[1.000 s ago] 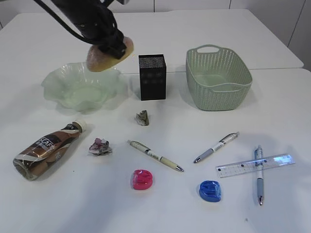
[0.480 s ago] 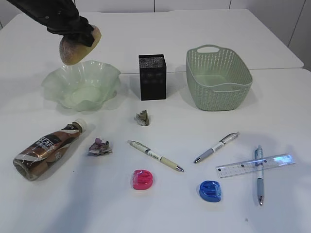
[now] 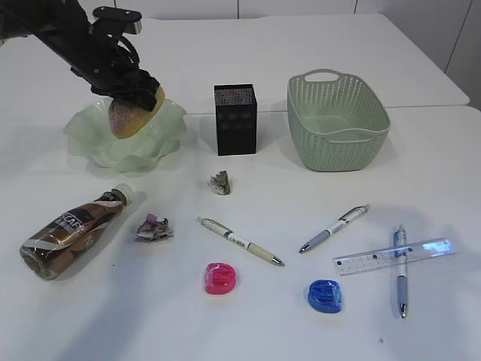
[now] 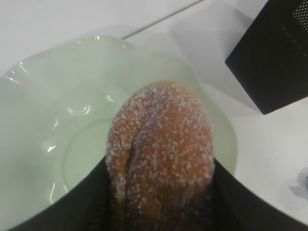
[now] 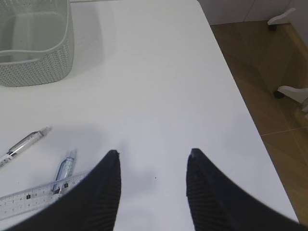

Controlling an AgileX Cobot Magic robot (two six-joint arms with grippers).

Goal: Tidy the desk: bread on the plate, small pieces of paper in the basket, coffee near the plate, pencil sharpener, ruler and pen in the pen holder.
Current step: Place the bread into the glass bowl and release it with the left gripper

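Observation:
My left gripper (image 3: 132,92) is shut on the sugar-dusted bread (image 3: 128,116), holding it over the wavy pale green plate (image 3: 81,134). The left wrist view shows the bread (image 4: 161,139) between both fingers over the plate's floor (image 4: 43,120); whether they touch is unclear. The coffee (image 3: 71,233) lies on its side at front left. Two paper scraps (image 3: 155,228) (image 3: 220,183) lie mid-desk. A pink sharpener (image 3: 220,277), a blue sharpener (image 3: 325,295), three pens (image 3: 240,241) (image 3: 334,228) (image 3: 400,271) and the ruler (image 3: 394,256) lie in front. My right gripper (image 5: 153,154) is open over bare desk.
The black mesh pen holder (image 3: 235,120) stands right of the plate, with the sage-green basket (image 3: 338,120) further right. In the right wrist view the basket (image 5: 33,43) is at the top left, the ruler (image 5: 29,199) at the lower left, and the desk's edge runs along the right.
My left gripper carried the bread leftwards, then lowered it towards the plate. Everything else on the desk stayed put.

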